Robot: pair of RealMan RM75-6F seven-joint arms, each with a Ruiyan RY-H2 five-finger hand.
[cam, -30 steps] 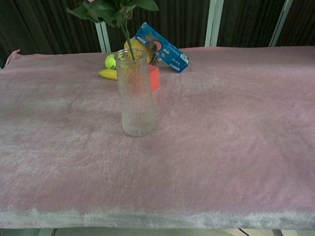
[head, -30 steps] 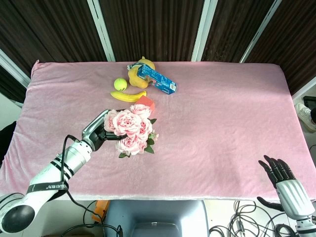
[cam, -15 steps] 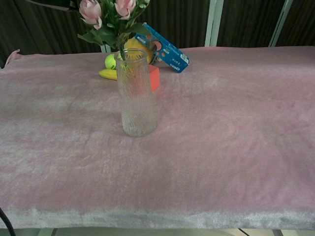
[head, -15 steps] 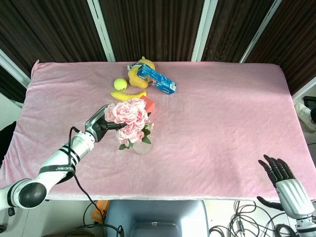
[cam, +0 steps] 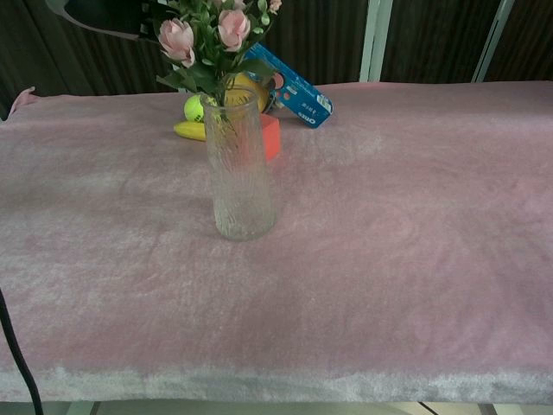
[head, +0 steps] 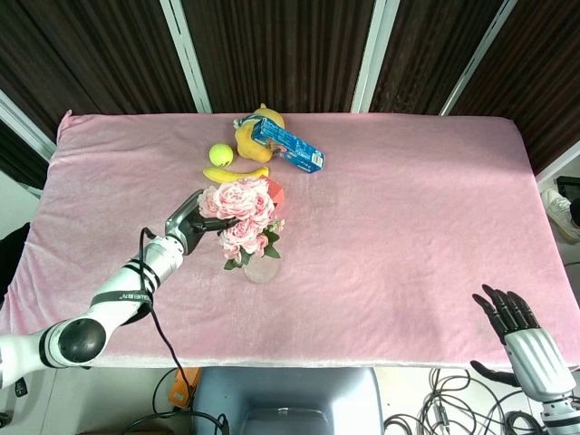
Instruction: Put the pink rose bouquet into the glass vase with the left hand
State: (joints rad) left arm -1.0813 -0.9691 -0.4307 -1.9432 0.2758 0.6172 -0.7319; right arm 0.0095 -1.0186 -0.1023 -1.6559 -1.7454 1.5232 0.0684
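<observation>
The pink rose bouquet (head: pixel 237 212) stands with its stems inside the clear glass vase (cam: pixel 239 169), its blooms (cam: pixel 200 36) above the rim. My left hand (head: pixel 188 227) grips the bouquet from the left side, just under the flowers; in the chest view only its dark edge (cam: pixel 104 15) shows at the top left. The vase (head: pixel 261 268) stands upright on the pink cloth, mostly hidden under the flowers in the head view. My right hand (head: pixel 513 317) hangs off the table's front right edge, fingers spread and holding nothing.
Behind the vase lie a red block (head: pixel 275 192), a banana (head: pixel 236 176), a tennis ball (head: pixel 220 155), a yellow pear-shaped toy (head: pixel 255 136) and a blue box (head: pixel 287 147). The pink cloth (head: pixel 417 217) stretches to the right.
The bouquet has sunk lower into the vase, and its blooms have come down into the chest view. My left hand moved with it, away from me and down. The right hand stayed put.
</observation>
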